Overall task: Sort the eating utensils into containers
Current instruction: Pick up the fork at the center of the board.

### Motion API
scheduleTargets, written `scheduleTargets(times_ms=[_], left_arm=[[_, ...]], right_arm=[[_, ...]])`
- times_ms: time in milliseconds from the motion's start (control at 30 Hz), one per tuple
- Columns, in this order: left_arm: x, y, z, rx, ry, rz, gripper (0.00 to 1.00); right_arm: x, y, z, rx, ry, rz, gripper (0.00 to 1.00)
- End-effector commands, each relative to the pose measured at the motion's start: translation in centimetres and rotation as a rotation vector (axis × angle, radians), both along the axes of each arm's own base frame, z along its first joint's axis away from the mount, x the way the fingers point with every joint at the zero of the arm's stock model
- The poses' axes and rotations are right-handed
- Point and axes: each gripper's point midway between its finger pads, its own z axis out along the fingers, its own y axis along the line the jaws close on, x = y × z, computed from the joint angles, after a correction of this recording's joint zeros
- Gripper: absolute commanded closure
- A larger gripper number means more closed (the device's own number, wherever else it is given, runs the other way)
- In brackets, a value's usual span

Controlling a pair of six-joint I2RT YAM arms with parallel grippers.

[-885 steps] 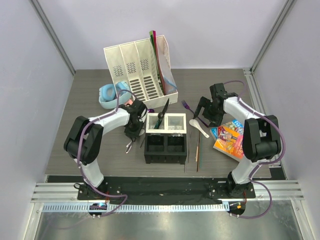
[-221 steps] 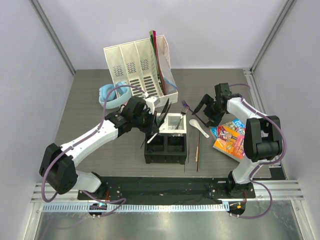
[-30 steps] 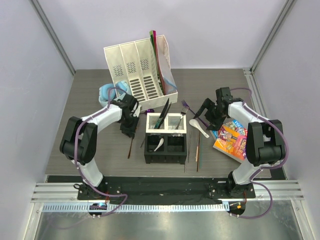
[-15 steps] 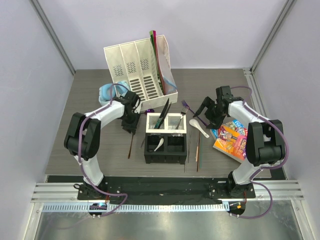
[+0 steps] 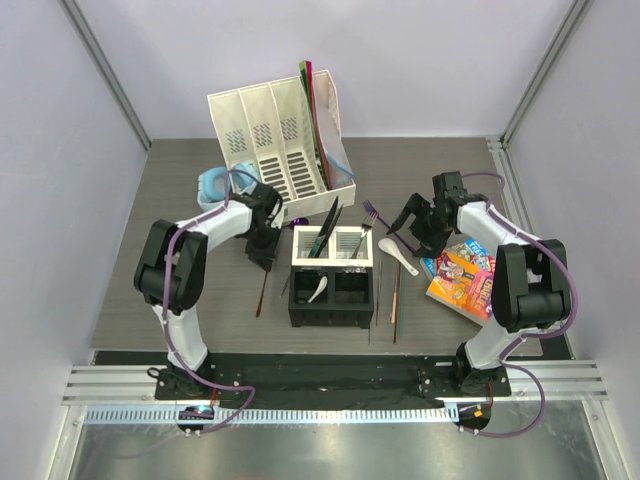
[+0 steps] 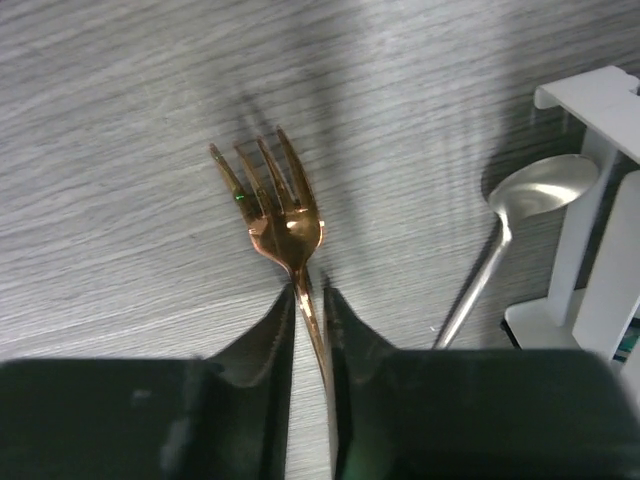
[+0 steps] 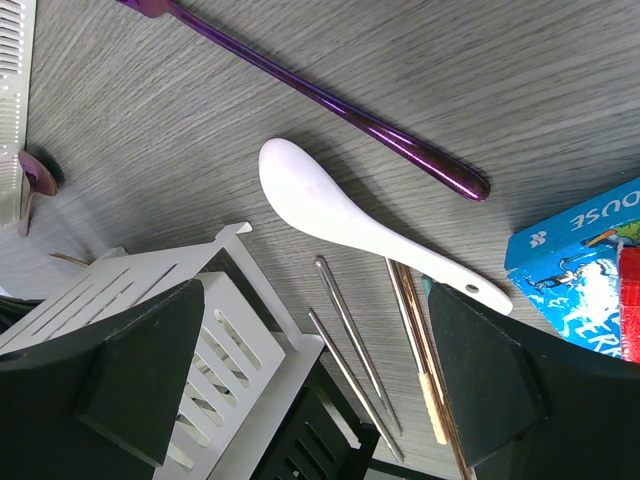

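A copper fork (image 6: 285, 220) lies flat on the table, left of the four-cell caddy (image 5: 330, 318). My left gripper (image 6: 308, 292) is down over its neck. The handle runs slantwise between the narrow jaws and touches both fingers. In the top view my left gripper (image 5: 265, 248) hides the fork's head and only the handle (image 5: 260, 292) shows. My right gripper (image 7: 315, 375) hangs wide open above a white soup spoon (image 7: 350, 225), metal chopsticks (image 7: 350, 330) and brown chopsticks (image 7: 425, 370), holding nothing. Another white spoon (image 5: 318, 290) lies in a black cell. Black pieces (image 5: 327, 225) stand in a white cell.
A silver spoon (image 6: 540, 190) lies between the fork and the caddy. A purple fork (image 7: 320, 95) lies beyond the white spoon. The colourful book (image 5: 462, 275) is at the right. Blue headphones (image 5: 215, 185) and the tall file organiser (image 5: 275, 140) stand behind the left arm.
My left gripper has shifted slightly back over the fork, which lies where it was. The right arm has not moved.
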Motion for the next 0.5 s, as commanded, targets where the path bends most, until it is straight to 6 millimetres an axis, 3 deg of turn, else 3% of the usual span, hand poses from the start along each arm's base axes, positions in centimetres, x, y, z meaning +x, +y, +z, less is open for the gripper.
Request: scheduleTargets(times_ms=[0,100,233,467], left_arm=[[-1.2,-0.8,-0.1,-0.059,0.031,-0.013,0.94],[-2.4,-1.1,0.0,-0.070,0.049,-0.029,1.00],[-3.3,-1.5,1.2,-0.101,0.043,-0.058,1.00],[-2.5,-1.3,5.5,-0.128,-0.095,-0.058,1.00]], right_arm=[[1.1,0.1,0.7,0.008,-0.032,-0.003,0.00],[1.1,0.1,0.7,0.010,-0.031,-0.007,0.00],[1.2,0.1,0.7,0.012,-0.033,-0.008,0.00],[1.1,0.2,0.7,0.014,-0.034,-0.008,0.00]])
